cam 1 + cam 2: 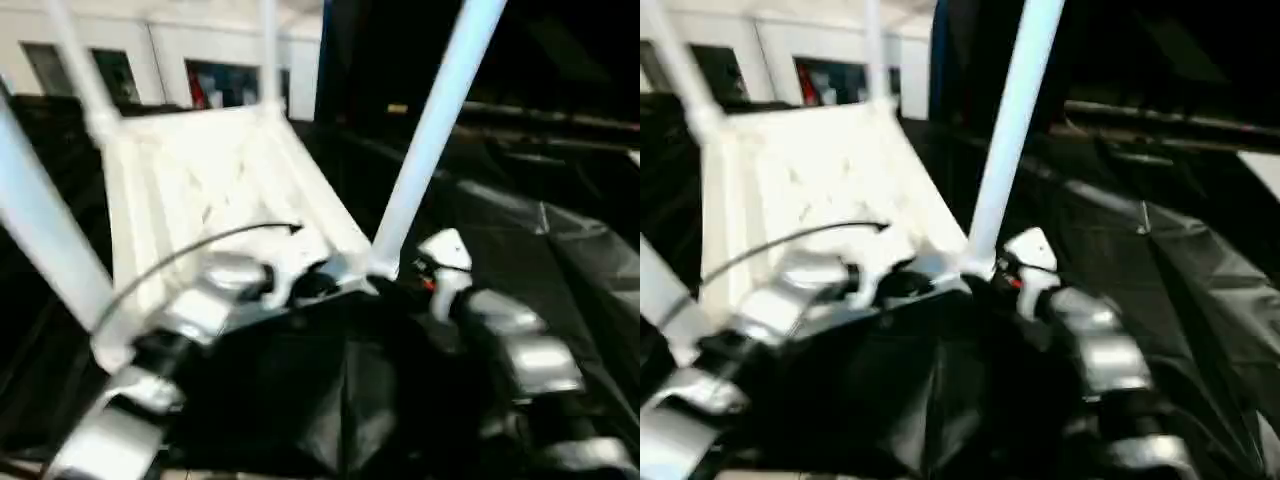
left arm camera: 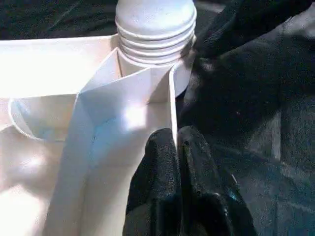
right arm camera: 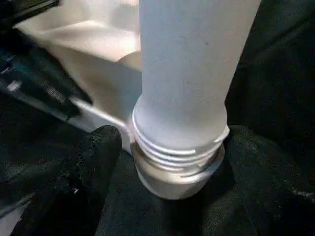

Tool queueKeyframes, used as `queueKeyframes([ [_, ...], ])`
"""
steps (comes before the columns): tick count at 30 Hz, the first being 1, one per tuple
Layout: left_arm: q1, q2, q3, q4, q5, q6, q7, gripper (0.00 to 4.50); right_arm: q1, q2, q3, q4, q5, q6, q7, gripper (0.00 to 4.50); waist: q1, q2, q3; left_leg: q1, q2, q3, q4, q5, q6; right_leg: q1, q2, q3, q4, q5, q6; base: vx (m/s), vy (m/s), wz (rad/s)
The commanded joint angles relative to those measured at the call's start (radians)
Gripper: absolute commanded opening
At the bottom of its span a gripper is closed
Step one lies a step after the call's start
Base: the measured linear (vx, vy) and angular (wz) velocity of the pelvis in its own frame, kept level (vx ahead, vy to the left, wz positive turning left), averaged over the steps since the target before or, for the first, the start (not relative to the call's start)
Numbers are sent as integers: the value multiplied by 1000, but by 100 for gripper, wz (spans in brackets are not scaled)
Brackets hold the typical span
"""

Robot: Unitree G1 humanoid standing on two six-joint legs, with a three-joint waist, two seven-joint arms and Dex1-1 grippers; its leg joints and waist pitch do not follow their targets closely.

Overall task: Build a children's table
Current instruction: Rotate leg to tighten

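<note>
The children's table (image 1: 200,190) lies upside down and tilted, its ribbed white underside facing me, with several tube legs rising from its corners. My left gripper (image 2: 176,140) is shut on the thin rim wall of the top, next to the near corner socket (image 2: 155,34). The near right leg (image 1: 430,130) slants up from that socket. My right gripper (image 3: 174,157) is closed around this leg's collared end (image 3: 179,152). One black finger (image 3: 93,162) is on one side of the collar and the other finger on the far side.
Crumpled black sheeting (image 1: 560,250) covers the ground under and around the table. A thin black cable (image 1: 170,260) arcs over my left forearm. A white wall with dark windows (image 1: 180,60) stands behind.
</note>
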Motion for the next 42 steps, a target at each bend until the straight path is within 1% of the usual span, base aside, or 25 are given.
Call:
queueKeyframes([
  [1, 26, 38, -28, -2, -10, -12, -106, 0, 0, -52, 24, -39, 20, 14, 121, 365, 2, -3, -56, -6, 25, 4, -66, -75, 90, 59, -54, 51, -59, -57, -241, 0, 0, 0],
  [2, 31, 56, -30, -14, -27, -13, -150, 0, -6, -73, 32, -39, 23, 16, 155, 365, 4, 0, -57, -3, 26, 3, -65, -82, 93, 59, -54, 51, -58, -63, -244, 0, 0, 0],
  [6, 41, 87, -39, -47, -58, -6, -231, 0, -18, -98, 51, -43, 31, 24, 208, 365, 0, -4, -51, 1, 28, 6, -70, -129, 75, 52, -53, 55, -64, -126, -246, 0, 0, 0],
  [8, 46, 94, -40, -65, -68, 1, -254, 0, -27, -100, 59, -42, 35, 49, 223, 365, 2, -1, -50, 8, 30, 8, -71, -143, 62, 47, -53, 57, -65, -146, -249, 0, 0, 0],
  [9, 47, 92, -37, -73, -70, 5, -255, 0, -37, -93, 69, -31, 23, 41, 223, 365, 3, -4, -50, 12, 30, 11, -70, -146, 60, 43, -52, 59, -65, -139, -253, 0, 0, 0],
  [12, 47, 91, -32, -74, -72, 2, -252, 0, -44, -86, 80, -21, 16, 33, 225, 365, 2, -6, -52, 6, 29, 11, -70, -121, 57, 48, -52, 59, -58, -114, -253, 0, 0, 0],
  [13, 47, 89, -31, -72, -73, -1, -249, 0, -45, -84, 85, -20, 16, 33, 230, 365, 3, -7, -53, 6, 28, 11, -68, -112, 60, 49, -52, 60, -57, -105, -251, 0, 0, 0],
  [16, 48, 89, -31, -65, -72, -9, -246, 0, -50, -77, 99, -9, 10, 18, 244, 365, 6, -4, -55, 6, 28, 11, -66, -83, 66, 50, -52, 60, -52, -60, -257, 0, 0, 0],
  [17, 48, 89, -31, -64, -73, -10, -246, 0, -52, -75, 103, -5, 8, 13, 245, 365, 7, -6, -55, 6, 27, 13, -65, -78, 71, 51, -52, 60, -51, -45, -263, 0, 0, 0],
  [19, 50, 88, -27, -58, -65, -13, -241, 0, -60, -60, 108, 5, 10, 10, 244, 365, 7, -6, -55, 5, 26, 12, -66, -86, 69, 51, -52, 60, -52, -54, -262, 0, 0, 0],
  [20, 52, 89, -27, -59, -62, -12, -240, 0, -62, -56, 108, 7, 12, 11, 242, 339, 7, -6, -55, 5, 27, 12, -66, -95, 66, 51, -53, 60, -54, -66, -260, 0, 0, 0],
  [22, 53, 90, -26, -60, -60, -11, -240, 0, -65, -53, 109, 13, 12, 9, 241, 339, 8, -4, -55, 6, 27, 11, -67, -98, 60, 51, -53, 60, -54, -74, -258, 0, 0, 0],
  [27, 49, 97, -15, -49, -59, -25, -236, 0, -65, -50, 101, 16, 24, 14, 244, 293, 8, -9, -56, 6, 26, 12, -65, -78, 64, 53, -51, 60, -50, -49, -259, 0, 0, 0],
  [28, 49, 97, -15, -49, -59, -25, -236, 0, -65, -50, 101, 16, 24, 14, 244, 288, 8, -8, -56, 6, 26, 12, -65, -78, 65, 53, -51, 60, -50, -50, -259, 0, 0, 0],
  [29, 48, 93, -8, -42, -62, -30, -228, 0, -66, -46, 99, 18, 28, 14, 242, 284, 7, -13, -56, 6, 26, 13, -64, -82, 67, 52, -51, 60, -51, -57, -257, 0, 0, 0],
  [30, 48, 90, -5, -39, -63, -33, -223, 0, -66, -43, 98, 19, 29, 15, 242, 281, 8, -10, -55, 5, 26, 12, -65, -82, 66, 53, -52, 60, -51, -65, -256, 0, 0, 0],
  [34, 46, 66, 12, -23, -62, -34, -173, 0, -59, -22, 84, 22, 36, 24, 209, 277, 8, -11, -55, 5, 26, 12, -65, -91, 62, 51, -52, 60, -53, -89, -247, 0, 0, 0],
  [35, 41, 47, 19, -9, -56, -24, -130, 0, -55, -5, 76, 31, 31, 28, 169, 276, 7, -11, -52, 4, 26, 13, -66, -104, 56, 48, -53, 61, -57, -112, -243, 0, 0, 0],
  [36, 37, 33, 24, 1, -51, -18, -100, 0, -53, 6, 71, 39, 27, 28, 141, 276, 9, -17, -50, 3, 26, 12, -68, -122, 46, 50, -54, 60, -61, -160, -229, 0, 0, 0],
  [37, 27, 2, 30, 25, -38, -7, -34, 0, -52, 44, 50, 71, 10, 22, 41, 276, 8, -18, -49, 1, 26, 11, -70, -131, 39, 50, -55, 60, -65, -192, -218, 0, 0, 0],
  [38, 16, -29, 36, 46, -28, -3, 25, 0, -52, 79, 33, 98, -6, 21, -52, 276, 8, -16, -45, 6, 26, 12, -71, -162, 20, 42, -56, 61, -74, -263, -199, 0, 0, 0],
  [39, -1, -75, 45, 78, -17, 4, 107, 0, -52, 129, 9, 128, -21, 24, -173, 276, 7, -16, -46, 9, 25, 12, -71, -174, 12, 40, -56, 61, -78, -292, -190, 0, 0, 0],
  [40, -16, -115, 49, 105, -9, 10, 164, 0, -54, 177, -13, 144, -23, 42, -272, 276, 6, -16, -47, 8, 23, 11, -72, -179, -6, 38, -57, 62, -81, -327, -174, 0, 0, 0],
  [41, -24, -139, 43, 119, -1, 10, 191, 0, -59, 208, -24, 154, -26, 48, -332, 275, 5, -16, -47, 8, 21, 7, -75, -198, -19, 38, -56, 59, -88, -377, -143, 0, 0, 0],
  [42, -29, -153, 39, 128, 4, 8, 205, 0, -62, 226, -30, 159, -28, 52, -368, 275, 3, -16, -47, 7, 21, 7, -76, -204, -18, 37, -55, 60, -89, -384, -136, 0, 0, 0],
])
